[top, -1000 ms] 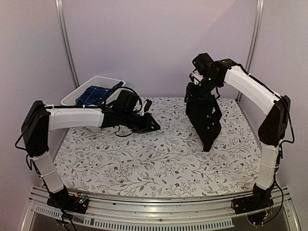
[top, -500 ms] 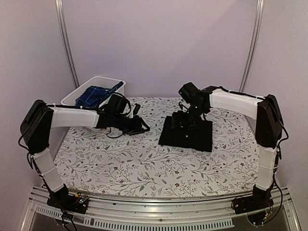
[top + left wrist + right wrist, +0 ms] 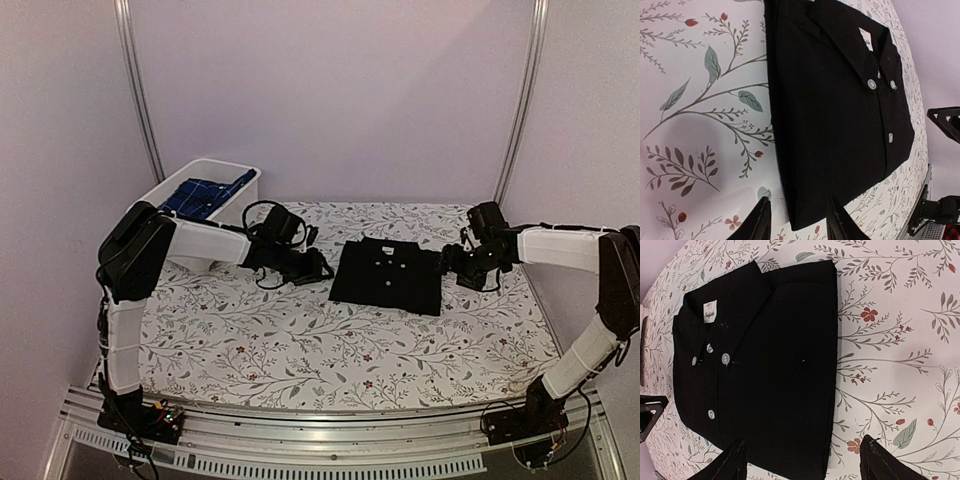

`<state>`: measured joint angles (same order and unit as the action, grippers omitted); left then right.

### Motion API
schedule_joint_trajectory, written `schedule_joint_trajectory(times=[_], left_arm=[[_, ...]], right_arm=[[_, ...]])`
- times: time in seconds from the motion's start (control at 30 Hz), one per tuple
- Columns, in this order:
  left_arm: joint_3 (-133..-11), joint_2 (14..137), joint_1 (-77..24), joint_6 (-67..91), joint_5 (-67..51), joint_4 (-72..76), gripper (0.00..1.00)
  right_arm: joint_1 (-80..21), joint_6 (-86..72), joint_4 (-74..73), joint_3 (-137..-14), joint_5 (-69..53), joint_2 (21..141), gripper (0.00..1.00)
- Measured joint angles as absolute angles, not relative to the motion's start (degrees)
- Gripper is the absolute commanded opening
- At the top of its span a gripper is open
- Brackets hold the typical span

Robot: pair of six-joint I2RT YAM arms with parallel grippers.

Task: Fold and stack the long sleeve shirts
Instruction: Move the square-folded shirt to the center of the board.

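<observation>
Black shirt (image 3: 387, 275) now flat on table (image 3: 300, 350), no longer aloft; left pincer (image 3: 318, 268) and right pincer (image 3: 450, 263) both apart

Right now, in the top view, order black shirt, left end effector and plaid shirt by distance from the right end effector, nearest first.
1. black shirt, right beside it, mid-table.
2. left end effector, across the shirt.
3. plaid shirt, in the far-left tub.

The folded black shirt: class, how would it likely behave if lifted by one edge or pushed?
Probably floppy: the black shirt is soft cloth, so its layered folds would likely sag open. Pushed, it may bunch rather than slide on the patterned table.
</observation>
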<state>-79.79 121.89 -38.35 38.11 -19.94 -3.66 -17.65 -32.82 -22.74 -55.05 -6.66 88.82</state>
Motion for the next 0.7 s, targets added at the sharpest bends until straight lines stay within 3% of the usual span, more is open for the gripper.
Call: schedule_joint_trajectory(times=[0.27, 0.53, 0.7], left_arm=[[-80.18, 123.07, -38.41, 38.15, -19.22, -3.64, 0.37], [-77.06, 122.48, -38.5, 38.15, -19.31, -3.29, 0.37], [-75.94, 122.26, -38.52, 38.15, -19.7, -3.27, 0.36]], right_arm=[[-15.94, -33.36, -15.35, -55.72, -9.41, 93.62, 0.57], [-15.18, -33.43, -13.63, -58.74, -9.15, 102.83, 0.55], [-15.03, -33.19, -12.73, -60.16, -9.56, 106.24, 0.49]])
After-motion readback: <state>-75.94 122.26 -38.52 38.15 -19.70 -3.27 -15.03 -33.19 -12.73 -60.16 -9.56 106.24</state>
